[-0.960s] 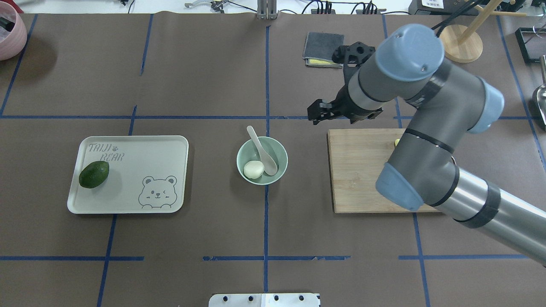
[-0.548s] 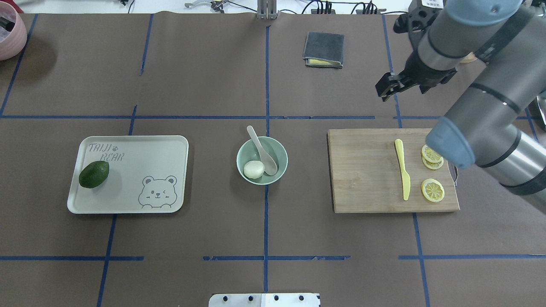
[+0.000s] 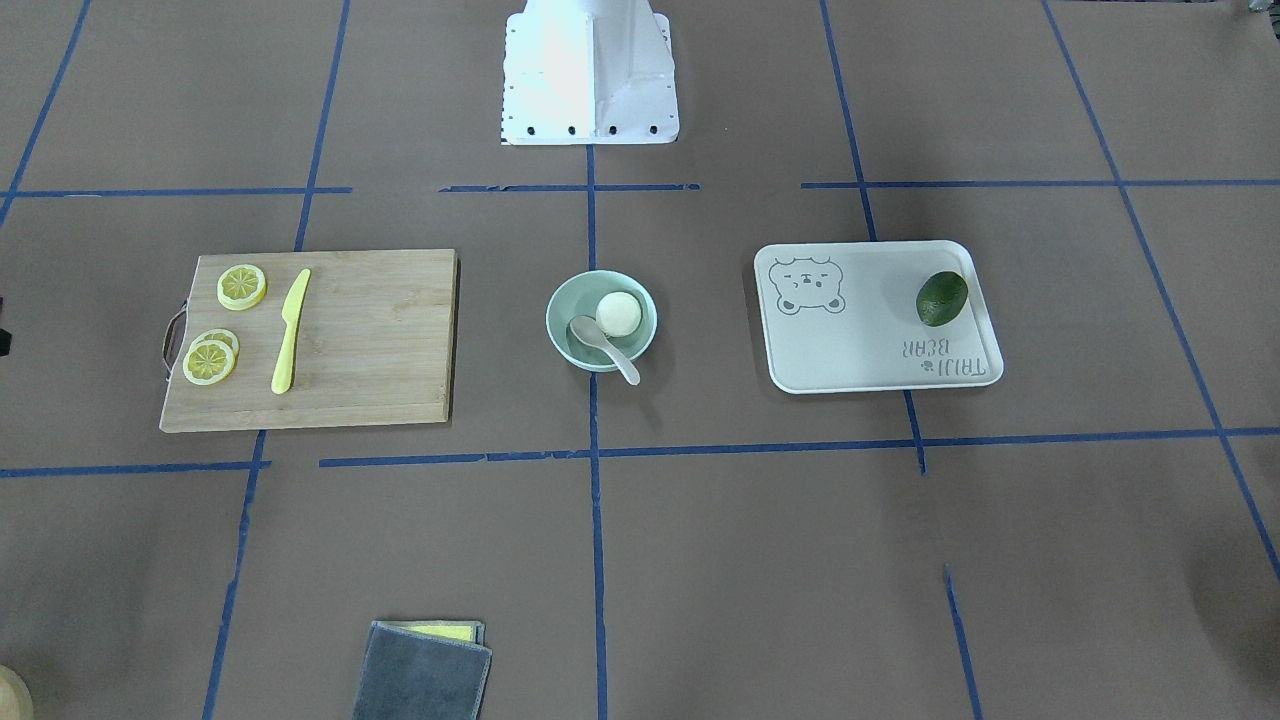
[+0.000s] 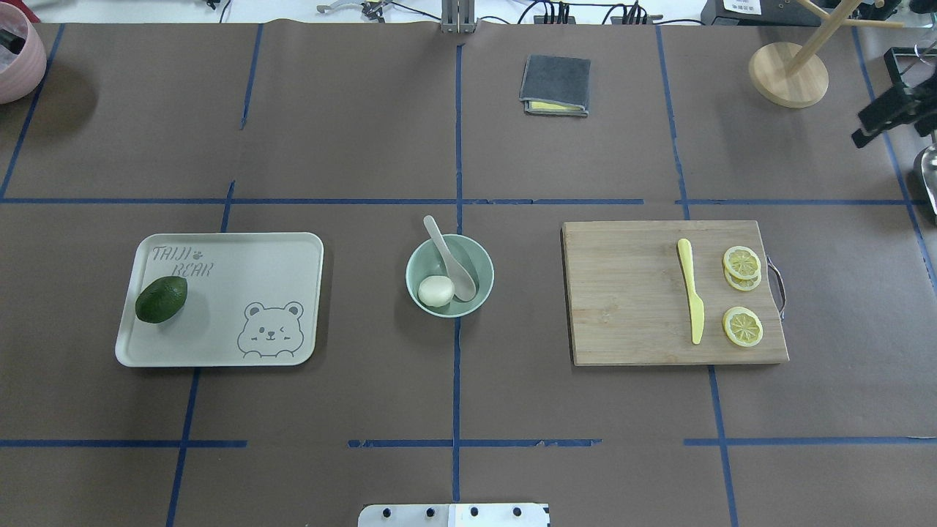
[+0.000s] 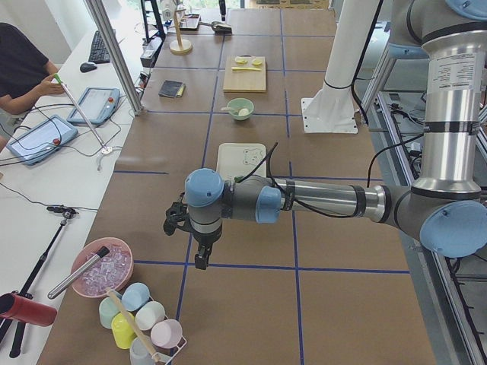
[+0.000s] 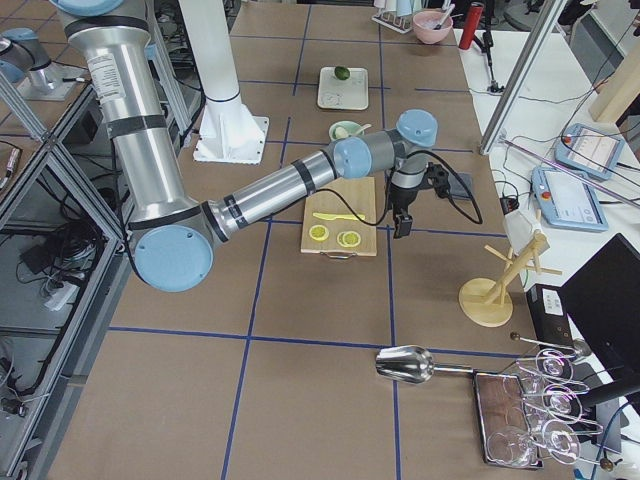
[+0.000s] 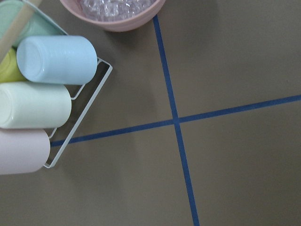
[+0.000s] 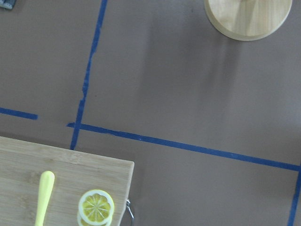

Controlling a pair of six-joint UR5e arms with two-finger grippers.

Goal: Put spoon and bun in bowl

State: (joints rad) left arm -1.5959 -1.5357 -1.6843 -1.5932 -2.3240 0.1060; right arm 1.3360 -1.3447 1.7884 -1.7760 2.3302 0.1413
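Note:
The pale mint-green bowl [image 4: 484, 268] stands at the table's middle. The white bun [image 4: 435, 291] lies inside it. The off-white spoon [image 4: 450, 256] has its scoop in the bowl and its handle over the far rim. All three also show in the front-facing view: bowl [image 3: 560, 311], bun [image 3: 619, 313], spoon [image 3: 603, 347]. My right gripper [image 4: 875, 124] is at the overhead view's far right edge, far from the bowl and partly cut off, so I cannot tell its state. My left gripper [image 5: 199, 258] shows only in the exterior left view, far from the bowl, open.
A white bear tray [image 4: 241, 293] holds a green avocado [image 4: 161, 299] left of the bowl. A wooden board [image 4: 622, 293] on the right holds a yellow knife [image 4: 691, 290] and lemon slices [image 4: 742, 326]. A grey cloth [image 4: 555, 85] and wooden stand [image 4: 788, 73] sit at the back.
My right arm has swung from beside the bowl, over the board, out to the far right edge, uncovering the knife and lemon slices. Bowl, spoon and bun have not moved.

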